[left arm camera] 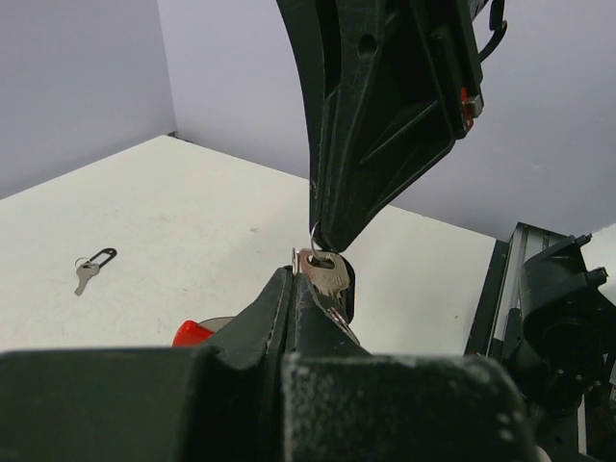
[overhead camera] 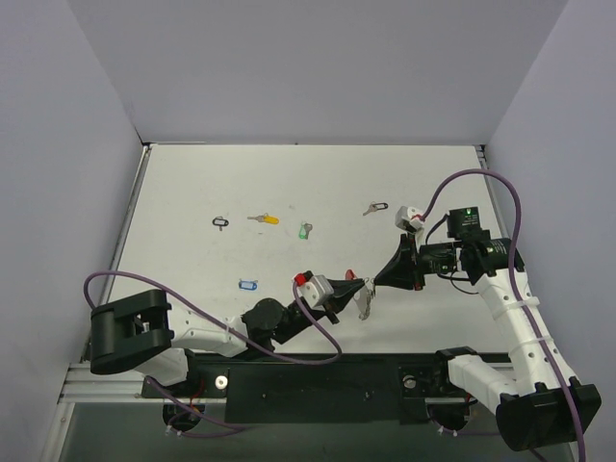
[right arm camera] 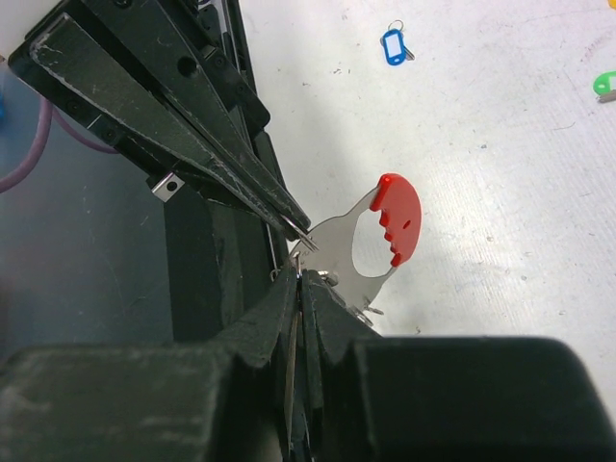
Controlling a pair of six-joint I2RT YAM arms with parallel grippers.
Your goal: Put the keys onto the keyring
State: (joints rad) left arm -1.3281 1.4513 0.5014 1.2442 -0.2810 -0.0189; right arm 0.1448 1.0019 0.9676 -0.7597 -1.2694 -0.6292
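Left hand (left arm camera: 300,277): nearest item in the left wrist view. Its fingers are drawn together and clamped on a thin wire ring. An oval hole shows in the metal just above the grip. The hand is raised above the tabletop (overhead camera: 192,178), near the front middle.

Right hand (right arm camera: 298,277): fingers nearly closed, with a small gap between them. It stands tip to tip with the left hand. In the left wrist view it comes down from above and meets a thin wire loop at the holed end of the keyring, pinching it.

Keyring: one. It is a flat silver plate with a round cut-out, edged by a curved red band (right arm camera: 401,214) with small teeth. It is held in the air where the two hands meet, and the red band hangs free of both. The top view shows it as a small silver shape just below the meeting fingertips, with the red band just left of them.

Keys: five lying flat on the tabletop, well apart from the keyring, and at least one more hanging at the fingertips.
- Blue-tagged key (overhead camera: 249,285): closest to the arms, to the left of the left hand.
- Green-tagged key (overhead camera: 305,231): mid-table.
- Yellow-tagged key (overhead camera: 265,219): just left of the green one.
- Left black-tagged key (overhead camera: 221,222): at the left end of the row.
- Right black-tagged key (overhead camera: 375,208): farther back, beyond the right hand.
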